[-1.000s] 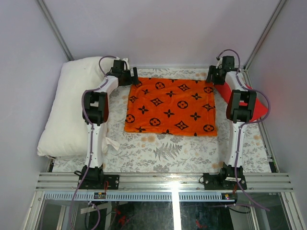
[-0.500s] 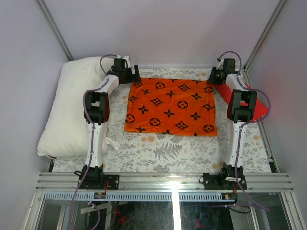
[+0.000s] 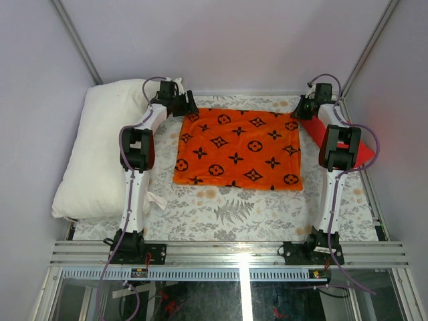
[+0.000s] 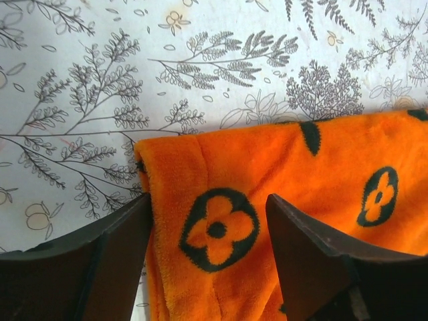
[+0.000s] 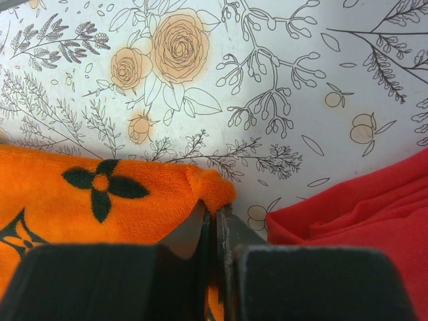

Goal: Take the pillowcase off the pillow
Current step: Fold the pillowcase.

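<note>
Pillowcase, looking limp and light, is offering its corners: right gripper is pinching the upper-right, left gripper is straddling upper-left, unclenched.

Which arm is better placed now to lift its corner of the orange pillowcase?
Right. The right gripper is shut on the pillowcase corner; the left gripper straddles its corner with fingers open.
</note>
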Motion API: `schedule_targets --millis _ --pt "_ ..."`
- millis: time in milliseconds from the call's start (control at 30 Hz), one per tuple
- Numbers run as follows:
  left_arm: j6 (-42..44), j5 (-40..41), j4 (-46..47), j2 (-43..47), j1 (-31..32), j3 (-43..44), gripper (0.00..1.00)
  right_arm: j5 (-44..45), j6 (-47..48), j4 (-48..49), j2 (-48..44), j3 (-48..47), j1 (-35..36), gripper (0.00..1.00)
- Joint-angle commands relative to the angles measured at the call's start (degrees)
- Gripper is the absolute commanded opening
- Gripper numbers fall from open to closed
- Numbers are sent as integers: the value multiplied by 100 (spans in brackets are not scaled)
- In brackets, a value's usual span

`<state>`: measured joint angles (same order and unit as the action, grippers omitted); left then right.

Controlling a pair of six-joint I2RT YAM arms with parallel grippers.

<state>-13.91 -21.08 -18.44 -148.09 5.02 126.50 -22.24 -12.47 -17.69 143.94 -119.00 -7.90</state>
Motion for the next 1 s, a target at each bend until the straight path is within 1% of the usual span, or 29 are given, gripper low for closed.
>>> schedule_targets --millis 0,33,67,133,267,300,333,367,400,433,600,667,733,800,833,900,967 --pt "-106 -386 -179 15 -52 -182 65 -50 -82 -63 -101 -4 -62 0" --pt "-118 -403 -121 37 -48 -267 64 -79 -103 -53 -107 -3 -62 0" --pt "-134 -407 -75 33 -50 -302 61 -105 -118 -46 -111 -7 -62 0" --pt "-218 -348 -55 -21 -62 -207 51 -179 -151 -32 -120 -20 -71 0" --pt "-544 -434 224 -103 -138 -61 39 -268 -196 -24 -163 -30 -71 0" --pt "-639 -435 300 -120 -173 -25 34 -298 -209 -28 -177 -34 -71 0" --pt "-745 -426 358 -141 -210 25 27 -331 -225 -38 -180 -40 -71 0" --pt "-836 -423 408 -149 -252 60 17 -380 -235 -49 -194 -47 -69 0" --pt "-943 -396 456 -137 -296 63 4 -412 -245 -50 -210 -39 -71 0" --pt "-1014 -343 501 -109 -343 52 0 -439 -252 -38 -223 -33 -69 0" --pt "-988 48 708 276 -498 -172 0 -651 -576 155 -223 -159 -58 0" --pt "-898 243 884 492 -510 -325 0 -774 -754 72 -29 -678 -62 0" --pt "-862 464 1011 645 -508 -368 0 -844 -825 -243 344 -1408 -62 0" --pt "-826 557 989 651 -510 -146 0 -851 -871 -498 555 -2022 -62 0" --pt "-803 557 904 615 -510 27 0 -852 -896 -525 561 -2164 -62 0" --pt "-784 525 802 576 -502 292 0 -799 -913 -379 416 -2110 -62 0" --pt "-732 520 836 678 -492 277 0 -694 -898 -187 196 -1915 -62 0"
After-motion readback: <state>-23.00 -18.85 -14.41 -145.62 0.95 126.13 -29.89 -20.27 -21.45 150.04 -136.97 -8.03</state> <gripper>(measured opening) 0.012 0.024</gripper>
